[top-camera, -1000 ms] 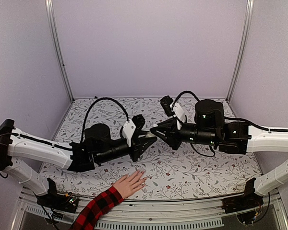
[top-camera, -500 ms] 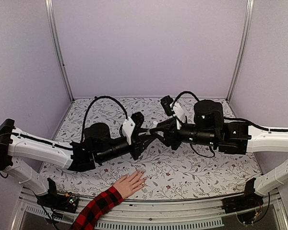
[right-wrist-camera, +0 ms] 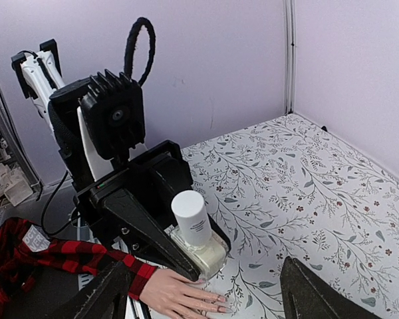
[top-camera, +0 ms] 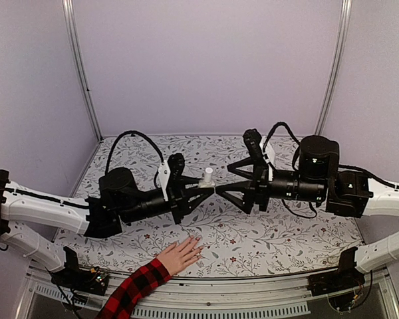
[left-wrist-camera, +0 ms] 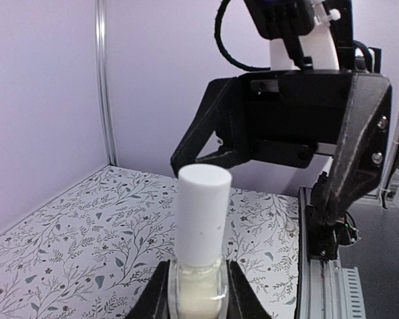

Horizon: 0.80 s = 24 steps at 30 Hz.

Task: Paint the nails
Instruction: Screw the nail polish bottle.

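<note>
My left gripper (top-camera: 209,191) is shut on a small clear bottle (top-camera: 206,178) of pale polish, held above the middle of the table. Its white cap (left-wrist-camera: 203,212) is on and points up. My right gripper (top-camera: 223,180) is open, just right of the cap, with nothing in it. In the right wrist view the bottle (right-wrist-camera: 199,249) sits between the left gripper's black fingers, above a light-skinned hand (right-wrist-camera: 179,292). The hand (top-camera: 179,256) lies flat near the front edge, its sleeve red-and-black plaid. The nails (right-wrist-camera: 221,299) are small and glossy at the fingertips (top-camera: 199,240).
The table (top-camera: 286,236) has a floral-patterned cover, closed in by lilac walls. A metal rail (top-camera: 253,292) runs along the front edge, where both arm bases are mounted. Black cables loop over each wrist.
My right gripper has opened and drawn back to the right, off the cap. The left arm has shifted a little left with the bottle. The hand has stayed still.
</note>
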### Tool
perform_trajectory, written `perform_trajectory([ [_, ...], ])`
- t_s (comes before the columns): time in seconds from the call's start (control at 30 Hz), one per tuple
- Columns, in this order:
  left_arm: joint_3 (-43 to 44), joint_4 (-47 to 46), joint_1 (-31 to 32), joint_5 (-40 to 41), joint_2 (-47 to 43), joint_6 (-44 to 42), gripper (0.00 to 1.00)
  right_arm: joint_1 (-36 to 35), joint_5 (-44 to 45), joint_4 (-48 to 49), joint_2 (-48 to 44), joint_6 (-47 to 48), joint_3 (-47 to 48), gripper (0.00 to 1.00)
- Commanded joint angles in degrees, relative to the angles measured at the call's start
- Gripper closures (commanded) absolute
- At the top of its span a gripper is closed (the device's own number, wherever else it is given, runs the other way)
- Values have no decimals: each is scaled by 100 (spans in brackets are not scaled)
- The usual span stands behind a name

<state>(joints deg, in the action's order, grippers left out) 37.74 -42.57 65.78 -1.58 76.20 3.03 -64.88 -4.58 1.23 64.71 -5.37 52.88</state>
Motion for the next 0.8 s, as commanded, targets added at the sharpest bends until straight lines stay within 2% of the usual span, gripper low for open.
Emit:
perform_trajectory([
  [0.0,-71,-163,-97,-1079,-196,-45,100,-38,-416,-117,-337,469,-82,17],
  [0.17,70,66,-142,-1839,-220,19,100,-33,-878,-393,-612,865,-39,12],
  [0.3,114,57,-144,-2544,-205,29,100,-33,-1645,-918,-487,1178,314,10],
  [0.43,221,48,-151,-3206,-110,78,100,-33,-2326,-1041,-409,1414,489,14],
  [0.6,432,17,-153,-4003,155,263,100,-33,-2994,-1068,-280,1602,659,27],
  [0.77,623,-54,-148,-4409,417,444,100,-49,-3511,-1195,3,1743,861,36],
])
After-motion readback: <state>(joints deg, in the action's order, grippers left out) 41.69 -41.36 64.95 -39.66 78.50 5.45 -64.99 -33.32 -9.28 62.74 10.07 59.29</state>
